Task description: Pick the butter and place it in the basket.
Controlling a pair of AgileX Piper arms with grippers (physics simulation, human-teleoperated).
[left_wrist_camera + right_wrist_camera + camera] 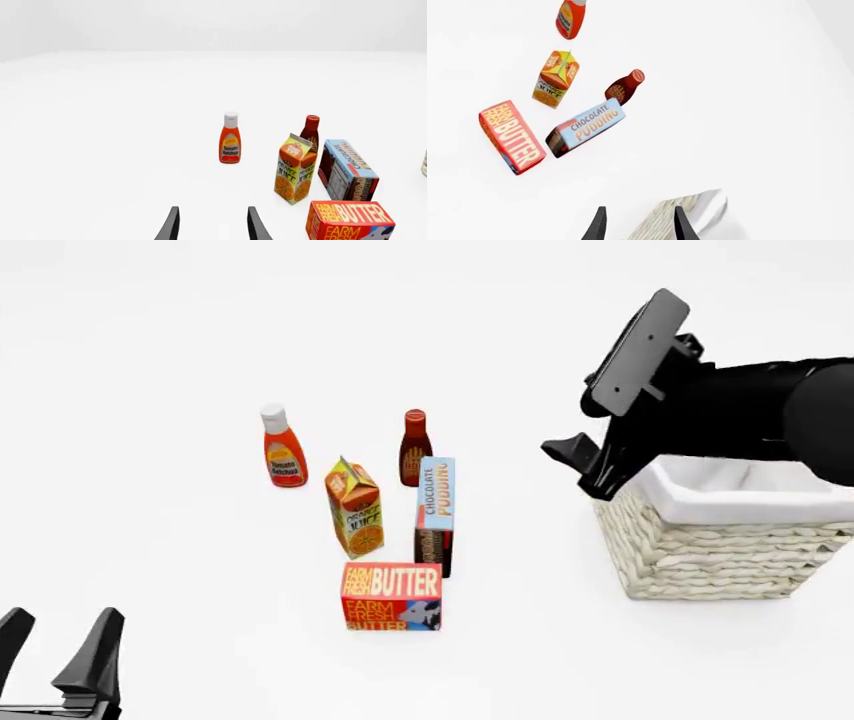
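Note:
The butter (391,595), a red-and-orange carton, stands on the white table at the front of the grocery group. It also shows in the left wrist view (350,220) and the right wrist view (512,136). The basket (721,540), cream wicker with a white liner, stands to the right. My left gripper (56,635) is open and empty at the front left, well clear of the butter. My right gripper (571,458) is open and empty, raised by the basket's left rim. The right wrist view shows the basket's corner (657,220) below its fingers.
Behind the butter stand a chocolate pudding box (435,512), an orange juice carton (356,508), a ketchup bottle (280,447) and a dark red sauce bottle (415,448). The right arm's bulk hangs over the basket's back part.

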